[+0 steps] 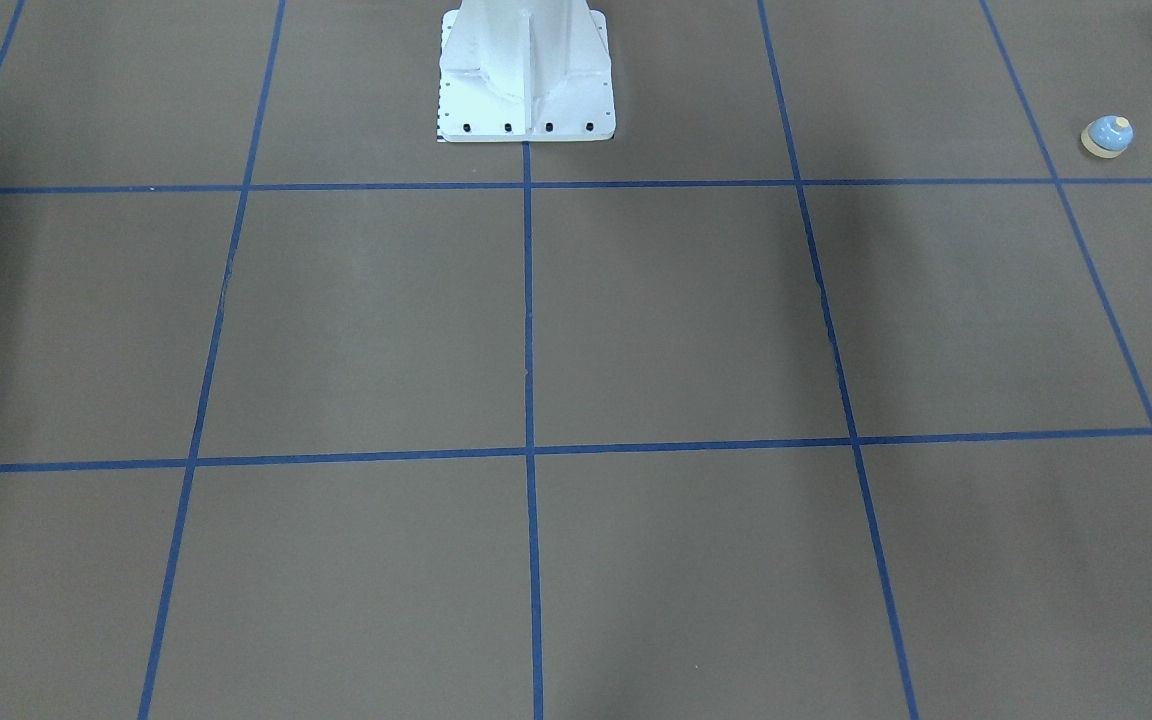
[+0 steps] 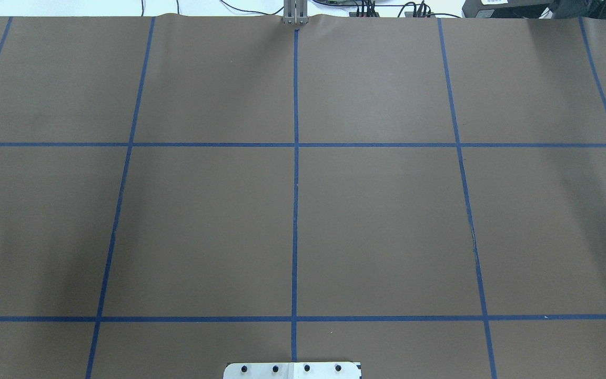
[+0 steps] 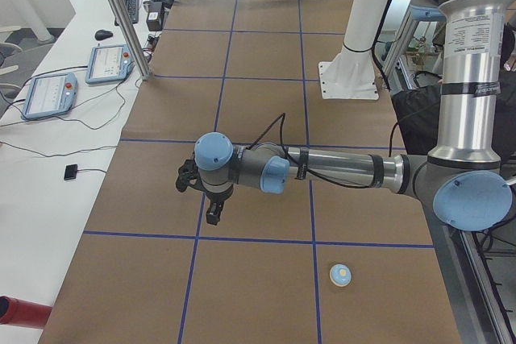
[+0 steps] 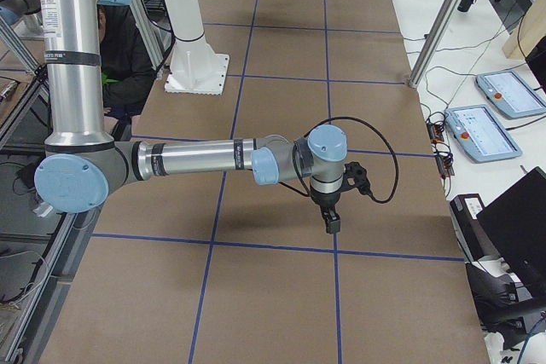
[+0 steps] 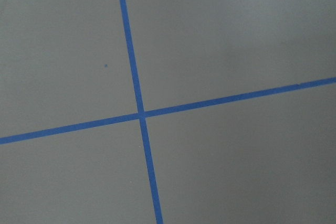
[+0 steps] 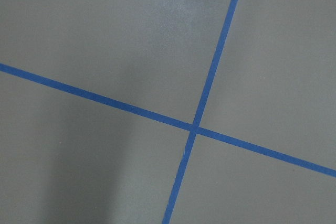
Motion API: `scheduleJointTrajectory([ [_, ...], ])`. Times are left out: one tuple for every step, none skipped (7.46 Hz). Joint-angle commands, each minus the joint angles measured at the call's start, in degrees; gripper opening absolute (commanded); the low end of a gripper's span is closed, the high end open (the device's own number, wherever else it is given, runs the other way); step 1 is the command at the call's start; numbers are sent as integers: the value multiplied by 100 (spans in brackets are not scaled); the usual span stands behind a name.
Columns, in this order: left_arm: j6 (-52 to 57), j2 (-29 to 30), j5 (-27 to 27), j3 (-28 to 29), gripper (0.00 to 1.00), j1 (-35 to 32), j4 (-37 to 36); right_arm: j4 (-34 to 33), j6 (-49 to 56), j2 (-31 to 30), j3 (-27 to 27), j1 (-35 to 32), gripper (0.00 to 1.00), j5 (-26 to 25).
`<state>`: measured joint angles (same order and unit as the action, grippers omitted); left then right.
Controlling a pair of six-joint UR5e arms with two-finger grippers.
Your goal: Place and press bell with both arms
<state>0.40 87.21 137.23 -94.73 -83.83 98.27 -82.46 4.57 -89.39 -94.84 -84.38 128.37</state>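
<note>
Bell (image 1: 1107, 136) stands upright on brown blue-taped table (image 1: 686, 320), apart from left pincer (image 3: 213, 218).

The bell (image 1: 1107, 136) sits on the worktop (image 1: 676, 320) at the robot's far left end, well apart from the pedestal (image 1: 526, 80) mid-edge. The left arm (image 3: 339, 168) stretches out between them. The right arm (image 4: 196, 159) stretches over the opposite half.

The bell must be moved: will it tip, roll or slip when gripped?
The bell probably won't roll or tip: its round base sits flat, wider than the dome. The smooth dome may slip when squeezed; gripping the base seems safer.
</note>
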Motion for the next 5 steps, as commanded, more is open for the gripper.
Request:
scheduleJointTrajectory([
  [4,-579,-345,87,100,514,43,2,0,-25,1,1,100,3],
  [13,-895,-346,78,100,534,60,2,0,-26,1,1,100,12],
  [13,-1290,-346,78,100,595,217,2,0,-34,1,1,100,12],
  [4,-1729,-346,78,100,622,749,2,0,-34,1,1,100,12],
  [-13,-2116,-346,78,100,622,1190,2,0,-34,9,1,100,3],
])
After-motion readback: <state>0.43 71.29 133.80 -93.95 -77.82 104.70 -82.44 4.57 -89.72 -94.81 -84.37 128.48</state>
